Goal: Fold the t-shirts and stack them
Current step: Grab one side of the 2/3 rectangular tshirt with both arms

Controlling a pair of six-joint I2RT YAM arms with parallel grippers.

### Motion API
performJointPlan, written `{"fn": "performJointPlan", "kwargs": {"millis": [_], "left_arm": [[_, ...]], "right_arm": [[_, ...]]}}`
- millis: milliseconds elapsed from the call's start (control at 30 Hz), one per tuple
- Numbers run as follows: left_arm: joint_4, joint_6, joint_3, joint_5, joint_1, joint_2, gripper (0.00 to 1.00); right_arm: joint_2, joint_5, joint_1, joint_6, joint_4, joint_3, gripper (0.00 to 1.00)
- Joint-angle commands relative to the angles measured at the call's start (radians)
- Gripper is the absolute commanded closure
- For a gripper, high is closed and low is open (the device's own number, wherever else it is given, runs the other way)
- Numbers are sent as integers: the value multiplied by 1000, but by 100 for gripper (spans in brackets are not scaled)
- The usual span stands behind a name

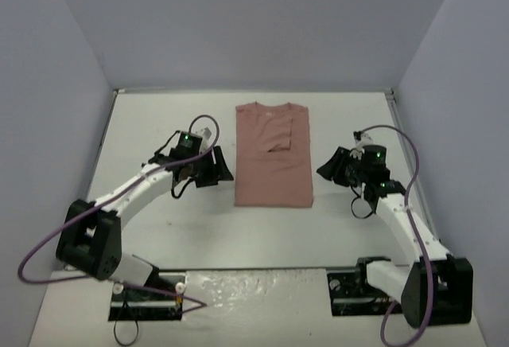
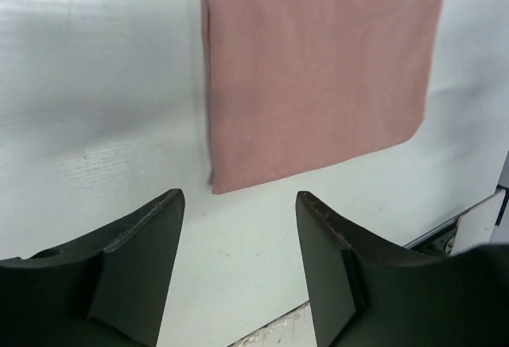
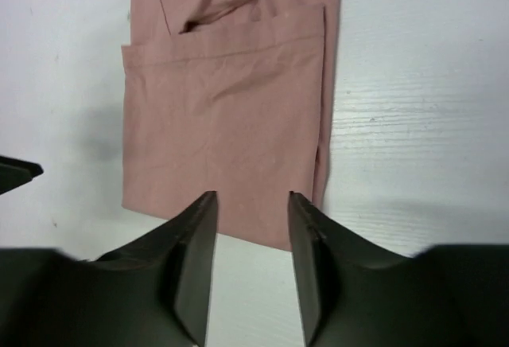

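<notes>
Top view: the folded t-shirt [image 1: 273, 156] lies flat mid-desk [image 1: 159, 124], with the left hand [image 1: 223, 168] at its 9 o'clock and the right hand [image 1: 330, 168] at 3.
Left wrist: jaws half-wide, empty; the t-shirt [image 2: 318, 68] is at 12 o'clock.
Right wrist: jaws narrow, empty; the t-shirt [image 3: 223, 124] is at 12.

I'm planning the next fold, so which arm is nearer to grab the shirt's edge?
Right, narrowly, I'd judge. The right gripper, open, hovers above and beside the edge of the shirt; the left gripper, also open, sits short of the corner.
</notes>
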Motion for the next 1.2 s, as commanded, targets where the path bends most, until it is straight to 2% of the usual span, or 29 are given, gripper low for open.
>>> {"fn": "performJointPlan", "kwargs": {"millis": [0,100,200,433,667,933,1033,1167], "left_arm": [[-159,-31,57,-141,-46,-42,41],[-159,-60,57,-156,-100,25,37],[-155,-96,62,-181,-141,79,32],[-145,-95,104,-219,-172,180,32],[-126,-95,129,-214,-176,249,35],[-121,-115,119,-216,-221,283,39],[-121,-127,109,-209,-229,301,44],[-116,-130,106,-223,-249,308,56]], "right_arm": [[-46,209,45,-8,-210,55,56],[-28,307,93,10,-256,49,37],[3,347,140,73,-274,40,29],[97,416,237,155,-283,30,32],[168,442,264,162,-268,56,37],[211,452,283,177,-248,46,38],[227,453,293,187,-240,47,38],[256,477,320,203,-230,49,37]]}}
